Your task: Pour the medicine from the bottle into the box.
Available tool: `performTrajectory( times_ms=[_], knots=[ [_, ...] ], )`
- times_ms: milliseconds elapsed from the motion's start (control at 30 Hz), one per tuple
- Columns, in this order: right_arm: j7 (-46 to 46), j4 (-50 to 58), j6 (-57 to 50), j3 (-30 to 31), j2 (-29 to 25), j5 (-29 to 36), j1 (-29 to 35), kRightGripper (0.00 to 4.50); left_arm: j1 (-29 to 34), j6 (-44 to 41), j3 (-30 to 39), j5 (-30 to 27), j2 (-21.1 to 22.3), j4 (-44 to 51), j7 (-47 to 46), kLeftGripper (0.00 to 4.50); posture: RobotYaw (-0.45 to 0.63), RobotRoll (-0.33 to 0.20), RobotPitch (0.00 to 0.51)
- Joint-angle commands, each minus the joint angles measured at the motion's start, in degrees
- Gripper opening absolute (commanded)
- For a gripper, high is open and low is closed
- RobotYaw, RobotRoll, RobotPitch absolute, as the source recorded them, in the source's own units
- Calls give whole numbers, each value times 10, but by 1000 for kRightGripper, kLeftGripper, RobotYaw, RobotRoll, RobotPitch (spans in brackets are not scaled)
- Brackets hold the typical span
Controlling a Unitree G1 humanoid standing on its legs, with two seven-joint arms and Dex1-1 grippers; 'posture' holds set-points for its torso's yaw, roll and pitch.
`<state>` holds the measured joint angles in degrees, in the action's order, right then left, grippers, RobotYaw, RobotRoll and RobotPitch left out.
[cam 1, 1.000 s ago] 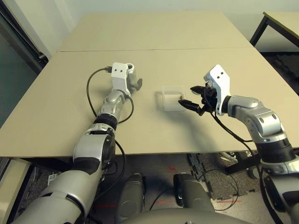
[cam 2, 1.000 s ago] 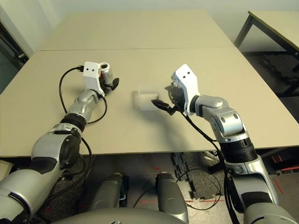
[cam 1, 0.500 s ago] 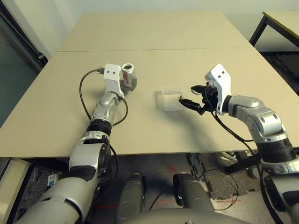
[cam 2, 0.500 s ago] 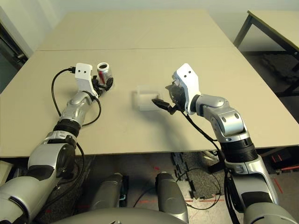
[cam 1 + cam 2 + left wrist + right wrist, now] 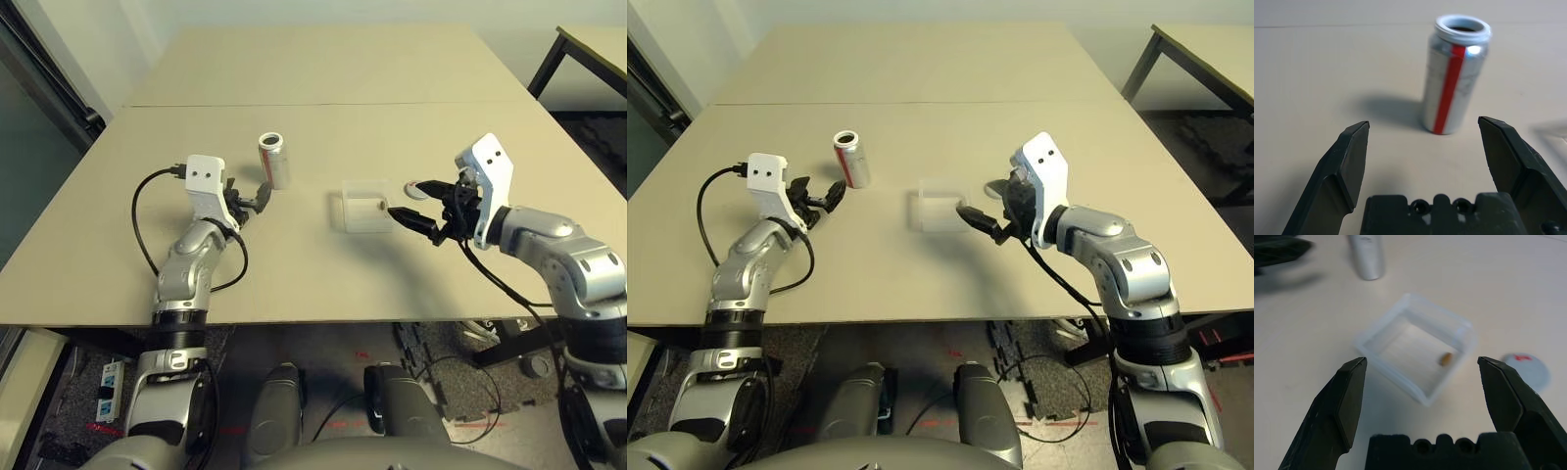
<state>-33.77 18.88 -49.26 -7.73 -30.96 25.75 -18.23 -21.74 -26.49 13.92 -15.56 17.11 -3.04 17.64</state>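
My left gripper (image 5: 1422,147) is wide open and holds nothing. The bottle (image 5: 273,160) stands up on the table (image 5: 323,78) just past it, with its top open. My right gripper (image 5: 1420,382) is wide open too, near the box (image 5: 1415,350). The medicine (image 5: 1445,359) lies inside the box. The round cap (image 5: 1525,371) sits on the table just beside the box.

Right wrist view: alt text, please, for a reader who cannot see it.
A small pill lies inside the clear box on the table, framed by the open right gripper. The round cap lies beside the box; the bottle stands beyond.
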Motion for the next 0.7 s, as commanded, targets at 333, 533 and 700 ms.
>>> performTrajectory(
  times_ms=[333, 533, 700],
  knots=[
    [203, 37, 0, -129, 68, -26, 15, 4500, -10, 31, 63, -12, 59, -57, -2, 4465, 18, 0, 131],
    [290, 19, 3, -155, 84, -58, 1, 4500, -55, 86, 75, -10, 92, -169, 13, 4465, 12, 0, 144],
    [312, -34, 29, -165, 66, -85, -16, 4500, -100, 136, 80, -6, 110, -264, 18, 4465, -4, 0, 154]
  ],
)
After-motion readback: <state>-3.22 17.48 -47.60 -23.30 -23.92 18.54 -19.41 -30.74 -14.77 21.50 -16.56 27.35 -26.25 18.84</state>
